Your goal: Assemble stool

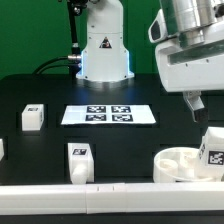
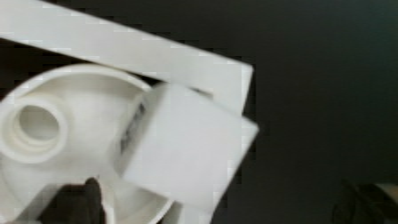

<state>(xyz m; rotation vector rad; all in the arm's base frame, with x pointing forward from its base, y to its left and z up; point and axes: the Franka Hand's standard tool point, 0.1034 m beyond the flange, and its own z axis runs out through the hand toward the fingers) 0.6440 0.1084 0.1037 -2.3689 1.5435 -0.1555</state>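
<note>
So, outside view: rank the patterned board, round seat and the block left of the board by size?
1. Marker board and seat: roughly tied; the seat is nearer and partly hidden.
2. Smallest: block.

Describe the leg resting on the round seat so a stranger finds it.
On the black table, find the round white plastic disc seat at the exterior view's right. The blocky white tagged leg on it is the only one touching the seat; the other legs lie on the tabletop.
</note>
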